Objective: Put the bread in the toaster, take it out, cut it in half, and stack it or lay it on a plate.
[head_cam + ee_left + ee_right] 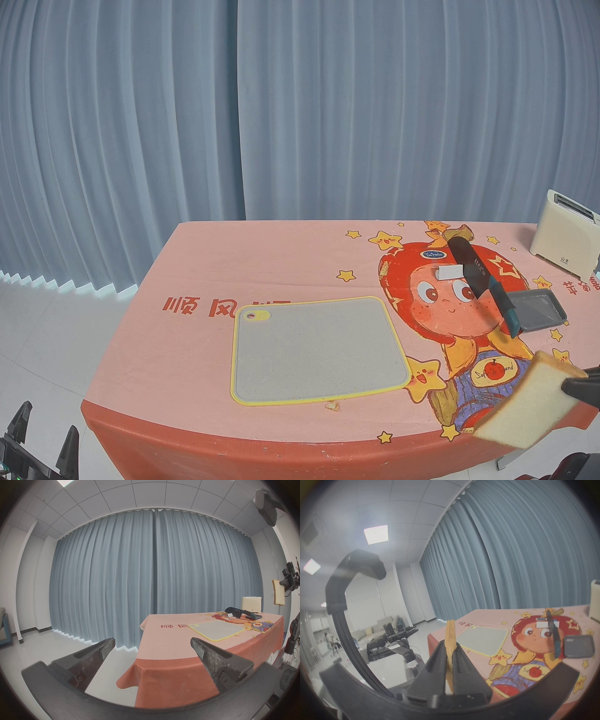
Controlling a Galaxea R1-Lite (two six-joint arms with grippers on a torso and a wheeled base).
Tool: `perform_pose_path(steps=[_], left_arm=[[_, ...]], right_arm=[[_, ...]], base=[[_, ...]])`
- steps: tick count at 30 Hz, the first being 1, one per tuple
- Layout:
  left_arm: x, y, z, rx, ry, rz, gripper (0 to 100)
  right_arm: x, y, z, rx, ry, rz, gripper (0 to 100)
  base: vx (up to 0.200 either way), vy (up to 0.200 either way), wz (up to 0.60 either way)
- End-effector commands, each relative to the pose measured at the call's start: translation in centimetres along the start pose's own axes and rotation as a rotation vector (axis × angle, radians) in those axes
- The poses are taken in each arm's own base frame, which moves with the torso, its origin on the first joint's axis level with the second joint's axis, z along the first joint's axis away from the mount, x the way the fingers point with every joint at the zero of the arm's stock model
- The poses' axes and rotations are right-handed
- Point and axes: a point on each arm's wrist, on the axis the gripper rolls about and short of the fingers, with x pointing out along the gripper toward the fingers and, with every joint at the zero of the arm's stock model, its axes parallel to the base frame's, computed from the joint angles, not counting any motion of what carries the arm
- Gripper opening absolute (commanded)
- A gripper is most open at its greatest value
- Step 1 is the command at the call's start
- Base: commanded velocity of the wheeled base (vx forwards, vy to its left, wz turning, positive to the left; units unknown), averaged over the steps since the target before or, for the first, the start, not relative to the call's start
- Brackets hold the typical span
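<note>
At lower right the right gripper (pixel 572 384) pinches the bread (pixel 530 407) by one edge, likely so its free end can enter the toaster (pixel 565 236) (slots up, at the right edge), while the left gripper (pixel 49 420) hangs wide open at lower left.

The head view's right edge is cutting off the toaster (pixel 570 232) and most of the right gripper (pixel 570 384), whose fingers (pixel 436 664) are covering the gripped edge of the bread slice (pixel 530 407).
</note>
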Motion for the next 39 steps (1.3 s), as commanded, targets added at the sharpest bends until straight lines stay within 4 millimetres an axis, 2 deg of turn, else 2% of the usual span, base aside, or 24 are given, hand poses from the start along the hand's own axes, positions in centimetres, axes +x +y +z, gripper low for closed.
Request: perform_pose_path(steps=[1,11,17,23,30,35,39], left_arm=[[0.1,0.0,-0.5,0.001,0.02,-0.002,100],[0.1,0.0,-0.5,0.001,0.02,0.0,100],[0.1,0.0,-0.5,0.001,0.02,0.0,100],[0.1,0.0,-0.5,0.001,0.02,0.0,100],[0.1,0.0,-0.5,0.001,0.02,0.0,100],[0.1,0.0,-0.5,0.001,0.02,0.0,100],[0.1,0.0,-0.5,0.001,0.02,0.001,100]], right_arm=[[0.7,0.0,0.4,0.065,0.017,0.045,0],[4.1,-1.3,1.0,0.238,0.069,0.092,0],[5.4,-1.7,0.9,0.299,0.061,0.095,0],[7.2,-1.3,1.1,0.381,0.049,0.08,0],[9.4,-0.7,1.6,0.48,-0.017,0.095,0],[11.1,-1.1,2.0,0.544,-0.069,0.084,0],[13.4,-1.7,2.2,0.619,-0.142,0.076,0]], base=[[0.0,0.0,0.0],[0.0,0.0,0.0],[0.0,0.0,0.0],[0.0,0.0,0.0],[0.0,0.0,0.0],[0.0,0.0,0.0],[0.0,0.0,0.0]])
